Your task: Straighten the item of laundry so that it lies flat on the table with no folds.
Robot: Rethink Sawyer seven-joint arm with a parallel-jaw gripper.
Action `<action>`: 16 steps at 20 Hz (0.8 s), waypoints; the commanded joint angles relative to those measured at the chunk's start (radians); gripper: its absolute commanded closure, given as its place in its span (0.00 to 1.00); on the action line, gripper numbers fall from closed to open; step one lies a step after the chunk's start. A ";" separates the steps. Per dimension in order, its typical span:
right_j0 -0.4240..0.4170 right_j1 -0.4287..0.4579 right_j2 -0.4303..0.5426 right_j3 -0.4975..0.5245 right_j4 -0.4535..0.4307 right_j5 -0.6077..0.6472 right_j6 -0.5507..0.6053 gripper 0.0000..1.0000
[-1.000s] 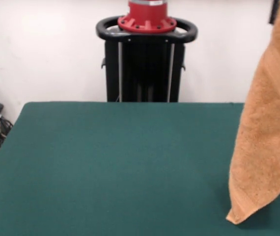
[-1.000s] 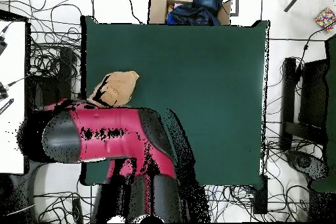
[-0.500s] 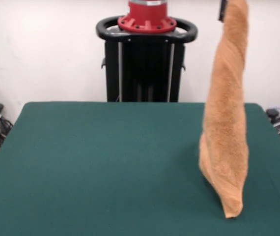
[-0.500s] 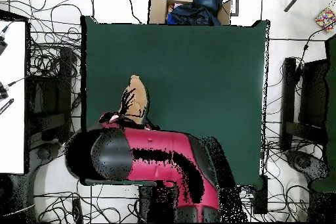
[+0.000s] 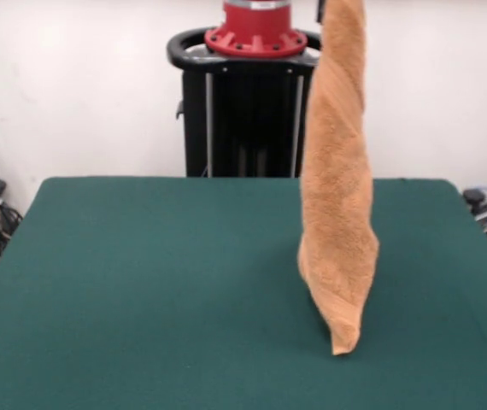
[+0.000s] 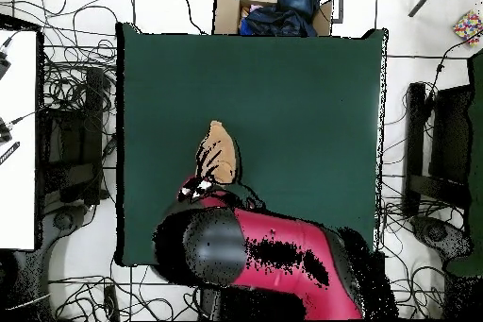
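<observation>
From the front, the orange-tan fuzzy terry-cloth towel (image 5: 339, 201) hangs straight down in a long, twisted roll. Its top goes off the top of the picture, next to a small dark bit at the top edge, so the gripper cannot be made out here. The low tip of the towel hangs over the big dark green felt table (image 5: 141, 290), right of the middle and closer to the near edge. I cannot tell if the tip touches the top. Behind the far edge stands the black pedestal with a red round base (image 5: 255, 94).

From above, the fat red and black robot arm (image 6: 259, 257) reaches over the bottom edge of the table. The towel peeks out just past its end, a little left of the middle. The arm hides the gripper, so I cannot tell if it is open or closed. A brown cardboard box with blue cloth inside (image 6: 275, 8) sits past the top edge.
</observation>
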 commanded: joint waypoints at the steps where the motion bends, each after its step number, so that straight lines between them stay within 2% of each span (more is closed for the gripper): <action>1: -0.073 0.017 0.102 0.135 0.004 -0.093 -0.263 1.00; 6: -0.157 0.063 0.135 0.142 -0.049 -0.130 -0.293 1.00; 11: -0.241 0.060 0.180 0.168 -0.079 -0.151 -0.329 1.00; 16: -0.283 0.105 0.186 0.149 -0.160 -0.169 -0.312 1.00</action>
